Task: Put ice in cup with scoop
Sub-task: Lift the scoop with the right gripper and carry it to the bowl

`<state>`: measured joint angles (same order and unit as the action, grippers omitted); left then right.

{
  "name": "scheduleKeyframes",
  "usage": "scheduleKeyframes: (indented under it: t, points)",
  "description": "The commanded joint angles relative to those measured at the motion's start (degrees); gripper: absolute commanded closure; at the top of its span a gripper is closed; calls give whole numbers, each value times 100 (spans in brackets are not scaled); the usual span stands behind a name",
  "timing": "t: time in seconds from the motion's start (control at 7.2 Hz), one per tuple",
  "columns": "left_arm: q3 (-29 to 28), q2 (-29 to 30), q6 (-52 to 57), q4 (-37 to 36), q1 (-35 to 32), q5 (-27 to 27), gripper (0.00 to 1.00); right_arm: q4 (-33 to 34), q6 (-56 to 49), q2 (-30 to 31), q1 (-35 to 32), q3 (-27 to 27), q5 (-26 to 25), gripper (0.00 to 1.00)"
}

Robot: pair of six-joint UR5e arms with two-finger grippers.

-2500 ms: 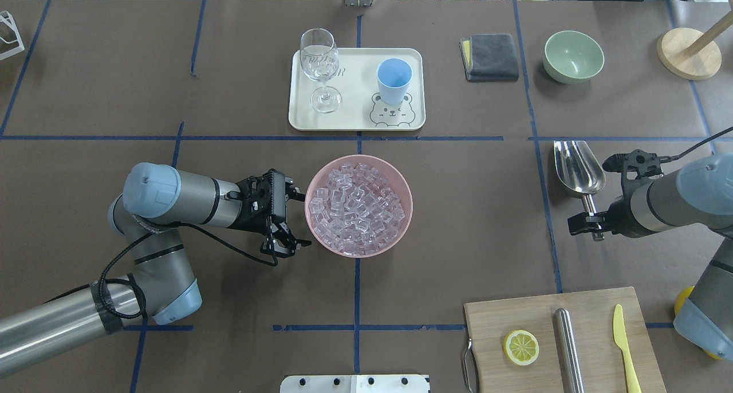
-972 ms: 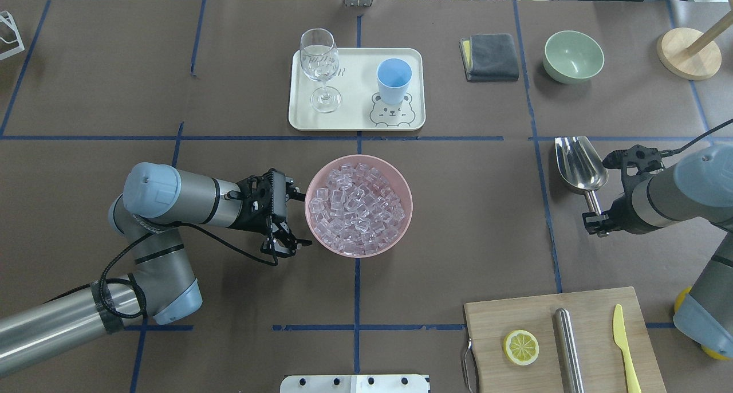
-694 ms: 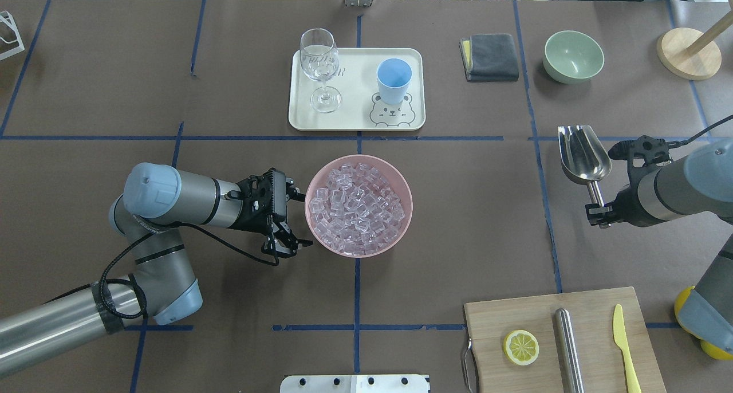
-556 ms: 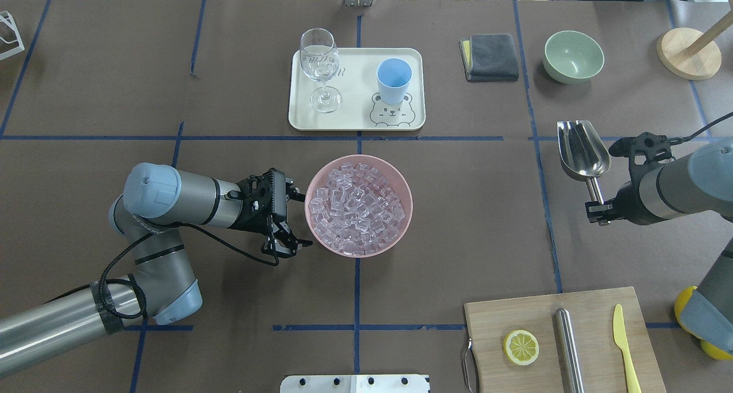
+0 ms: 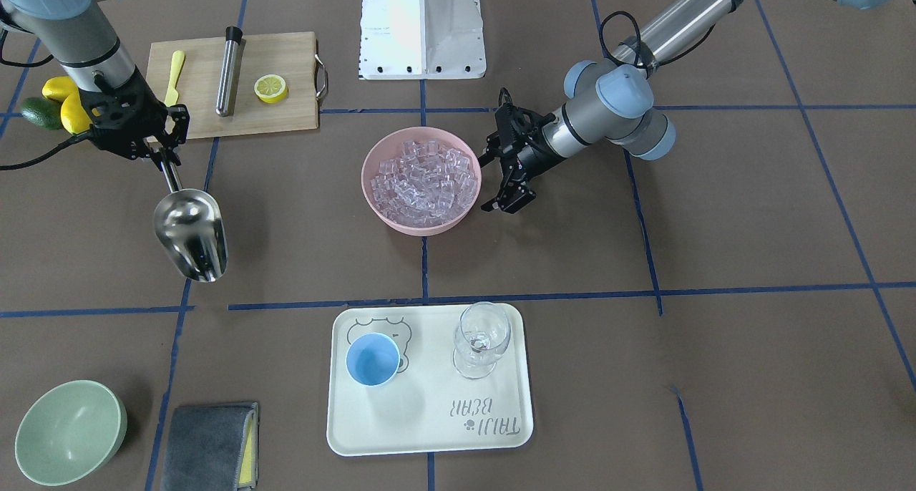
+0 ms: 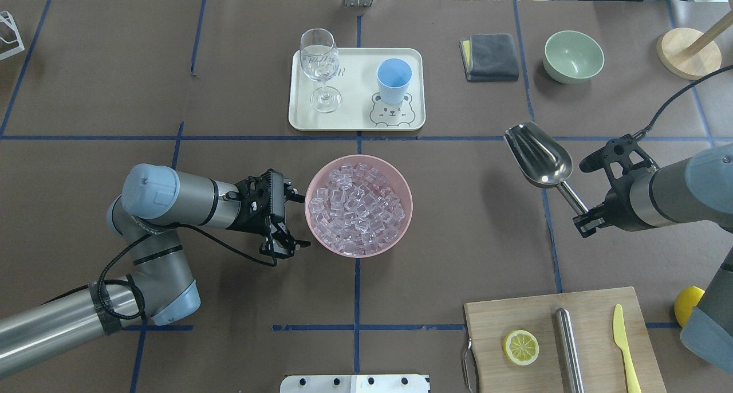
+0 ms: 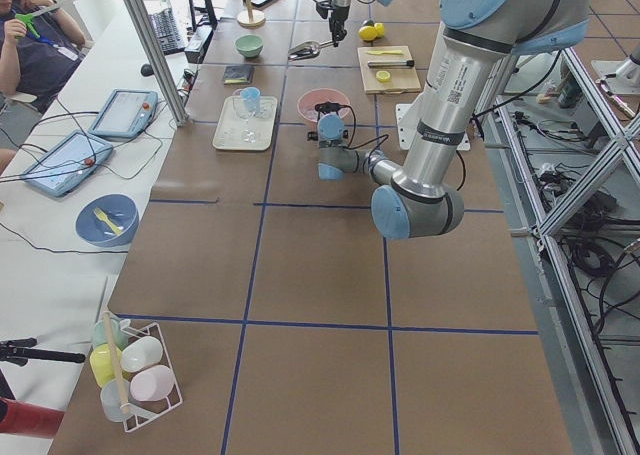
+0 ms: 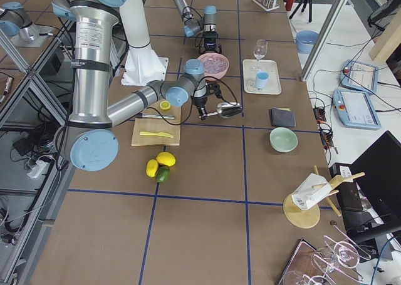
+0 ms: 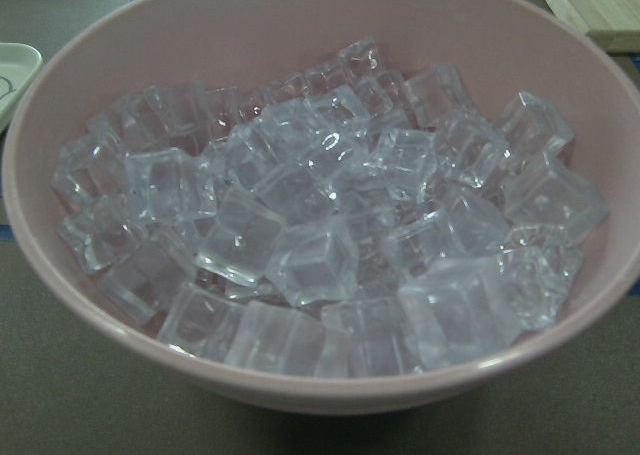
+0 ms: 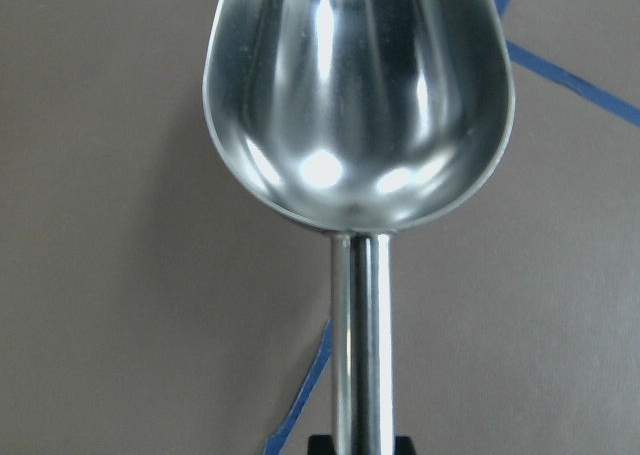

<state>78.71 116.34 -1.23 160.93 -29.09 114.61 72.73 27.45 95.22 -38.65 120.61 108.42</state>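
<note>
Overhead exterior: scoop point(image 6: 538, 155) by its handle in right gripper point(image 6: 581, 218), trough ahead.

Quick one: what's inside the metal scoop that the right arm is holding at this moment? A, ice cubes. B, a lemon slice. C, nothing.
C: the scoop shows only bare shiny steel in its trough in the right wrist view, and the ice lies in the pink bowl.
</note>
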Motion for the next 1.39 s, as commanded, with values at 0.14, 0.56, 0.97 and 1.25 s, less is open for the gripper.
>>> scheduleKeyframes:
  t: [0.14, 0.56, 0.97, 1.25]
  points:
    - [4, 3, -9, 0, 0, 0, 0, 825, -2705, -616, -310, 286, 318, 100]
    - [4, 3, -9, 0, 0, 0, 0, 4151, -2886, -2686, -109, 543, 267, 100]
    - [4, -6, -9, 0, -9, -17, 0, 6123, -2903, -4085, 426, 473, -74, 100]
    - [4, 3, -9, 0, 0, -44, 0, 7488, -2903, -4991, 839, 80, -513, 100]
